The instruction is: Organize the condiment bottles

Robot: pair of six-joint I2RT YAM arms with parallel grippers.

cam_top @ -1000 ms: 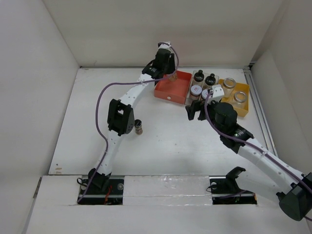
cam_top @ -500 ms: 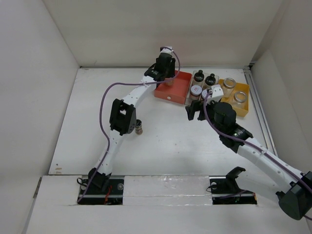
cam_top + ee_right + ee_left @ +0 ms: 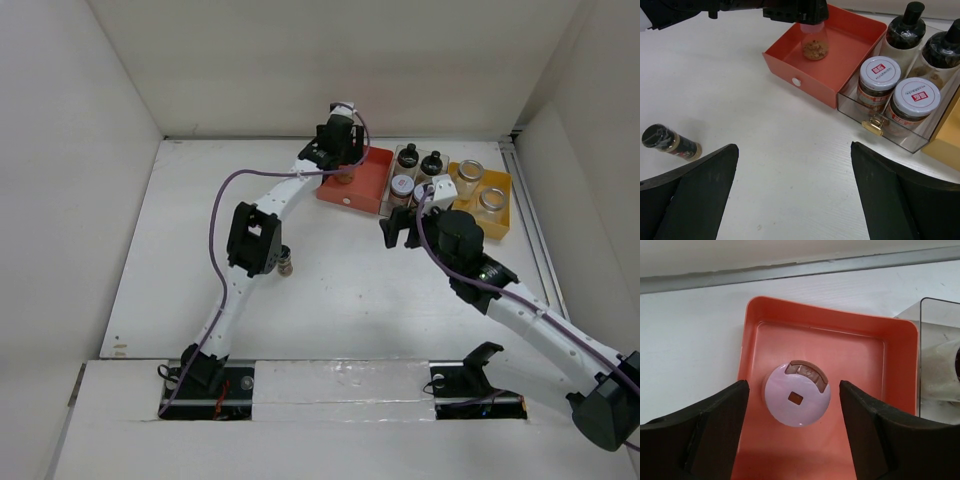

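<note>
Raise left pincer point(image 3: 793, 390) straight up from around pink-capped bottle point(image 3: 796, 400) upright in red tray point(image 3: 850, 340); part-open, gaps both sides, gripping nothing. Avoid clipping cap. Right pincer point(image 3: 795, 170) wide, empty.

Pink-capped bottle point(image 3: 796, 399), red tray point(image 3: 855, 352)

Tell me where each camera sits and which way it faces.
Top external: above and behind the bases, looking down at the table; left arm and right arm show.
Left wrist: straight down over the pink-capped bottle in the red tray; left fingers flank its cap without touching.
Right wrist: low, slanting toward the red tray and clear tray; right fingers frame the bottom corners.
Shared: both wrist views show that bottle and tray.
</note>
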